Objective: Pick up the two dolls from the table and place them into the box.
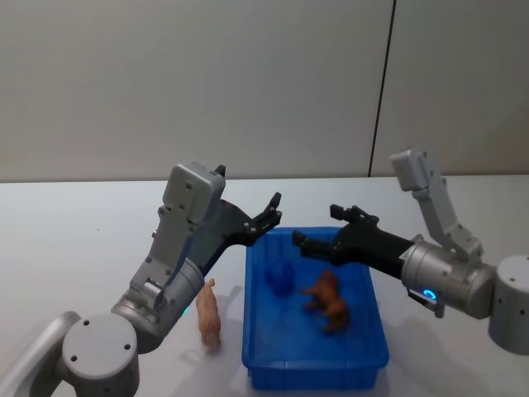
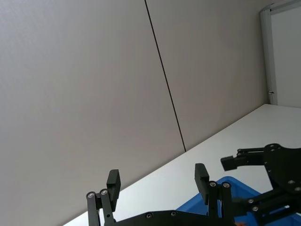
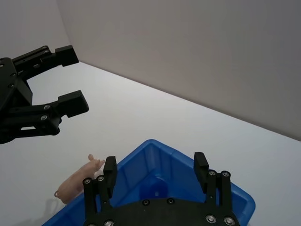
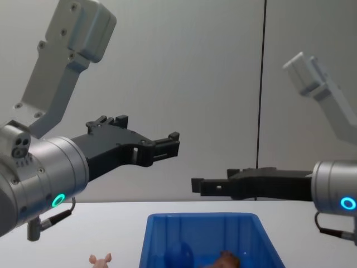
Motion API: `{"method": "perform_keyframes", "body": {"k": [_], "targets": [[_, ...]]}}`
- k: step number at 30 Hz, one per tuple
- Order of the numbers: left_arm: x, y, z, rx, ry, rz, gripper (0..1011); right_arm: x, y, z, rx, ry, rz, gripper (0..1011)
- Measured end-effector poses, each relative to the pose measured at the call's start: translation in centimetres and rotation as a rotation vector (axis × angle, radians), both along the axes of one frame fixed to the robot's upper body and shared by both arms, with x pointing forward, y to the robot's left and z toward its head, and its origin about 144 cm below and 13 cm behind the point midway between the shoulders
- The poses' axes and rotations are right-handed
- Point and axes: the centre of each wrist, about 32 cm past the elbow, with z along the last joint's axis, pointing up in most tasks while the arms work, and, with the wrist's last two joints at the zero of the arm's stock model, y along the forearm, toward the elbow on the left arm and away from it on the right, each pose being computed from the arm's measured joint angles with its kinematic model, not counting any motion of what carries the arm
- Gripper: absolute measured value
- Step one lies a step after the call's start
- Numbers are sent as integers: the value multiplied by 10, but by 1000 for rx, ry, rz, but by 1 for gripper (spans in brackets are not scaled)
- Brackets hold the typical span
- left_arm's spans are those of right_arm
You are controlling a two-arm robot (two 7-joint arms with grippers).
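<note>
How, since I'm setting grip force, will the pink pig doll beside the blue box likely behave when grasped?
The pink pig doll is small next to the box, so probably light. Its smooth, moulded-looking skin suggests it is fairly stiff and perhaps slippery. Long and narrow on the table, it may tip or skid if nudged.

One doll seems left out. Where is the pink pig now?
In the head view the pink pig is on the table, just outside the left wall of the blue box.
</note>
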Motion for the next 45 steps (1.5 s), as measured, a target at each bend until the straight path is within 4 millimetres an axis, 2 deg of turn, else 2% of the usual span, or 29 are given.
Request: {"method": "perform_keyframes", "body": {"k": [1,10,26,37,45], "targets": [[0,0,0,0,0,0,1001,-1,-2,0,4,-6,-6,998],[0,0,0,0,0,0,1001,-9,-22,0,17,-37,-59,1001],[0,0,0,0,0,0,1001,-31,-78,-1,-13,-49,-185,1001],[-1,0,0,4,6,5,1001,-39,-94,-1,-32,-43,-213,1001],[-11,2,-1,13,37,53,1001,-41,-100,-1,-39,-41,-222,1001]]}}
